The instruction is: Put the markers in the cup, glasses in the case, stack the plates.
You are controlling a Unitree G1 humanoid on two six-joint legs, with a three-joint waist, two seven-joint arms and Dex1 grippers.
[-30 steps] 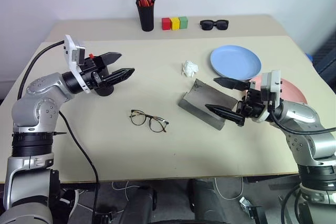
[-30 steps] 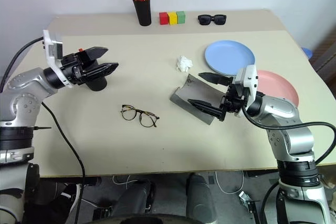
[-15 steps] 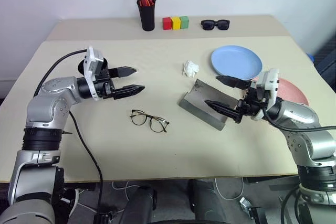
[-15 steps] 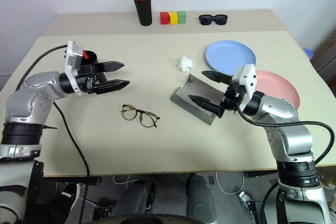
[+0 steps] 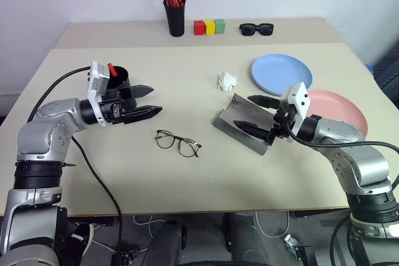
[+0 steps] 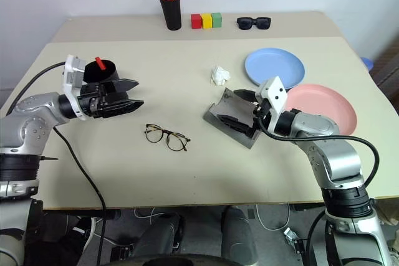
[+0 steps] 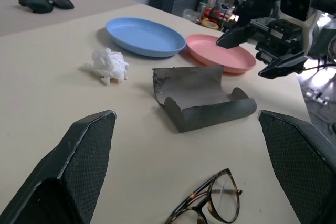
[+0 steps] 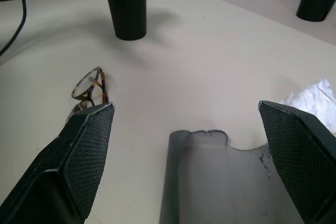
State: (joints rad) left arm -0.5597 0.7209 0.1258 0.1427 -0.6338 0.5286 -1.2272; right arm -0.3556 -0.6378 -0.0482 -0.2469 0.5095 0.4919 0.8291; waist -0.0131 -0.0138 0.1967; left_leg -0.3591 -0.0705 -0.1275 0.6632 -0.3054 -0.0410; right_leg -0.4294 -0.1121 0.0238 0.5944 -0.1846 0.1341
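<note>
Glasses (image 5: 177, 143) loose on table between wide-open, empty left claw (image 5: 148, 101) and right claw (image 5: 256, 113).

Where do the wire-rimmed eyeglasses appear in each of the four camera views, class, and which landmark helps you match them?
Left eye view: glasses at lower centre, on the table.
Right eye view: glasses left of centre.
Left wrist view: glasses at the bottom edge, partly cut off.
Right wrist view: glasses at the left.
Shared landmark: the open grey case, beside them.

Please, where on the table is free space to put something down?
Free: the near strip in front of the glasses and case, and the stretch between cup and tissue. Crowded: around the case, blue plate and pink plate.
</note>
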